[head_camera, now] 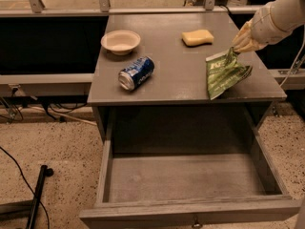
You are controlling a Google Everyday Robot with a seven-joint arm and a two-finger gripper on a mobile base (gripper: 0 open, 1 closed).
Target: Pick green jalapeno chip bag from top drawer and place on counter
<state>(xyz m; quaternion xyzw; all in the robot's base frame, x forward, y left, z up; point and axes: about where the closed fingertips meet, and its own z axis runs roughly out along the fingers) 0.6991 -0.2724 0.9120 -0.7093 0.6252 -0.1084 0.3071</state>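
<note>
The green jalapeno chip bag (224, 73) hangs from my gripper (239, 45) over the right front part of the counter (176, 75). Its lower corner is at or just above the counter near the front edge. The gripper is shut on the bag's top corner, and my arm comes in from the upper right. The top drawer (183, 178) is pulled out wide below the counter. It is empty, with a small knob (195, 222) on its front panel.
A blue soda can (137, 73) lies on its side at the counter's left middle. A pale bowl (121, 41) stands at the back left and a yellow sponge (197, 37) at the back middle. A black pole (35, 194) leans on the floor at the left.
</note>
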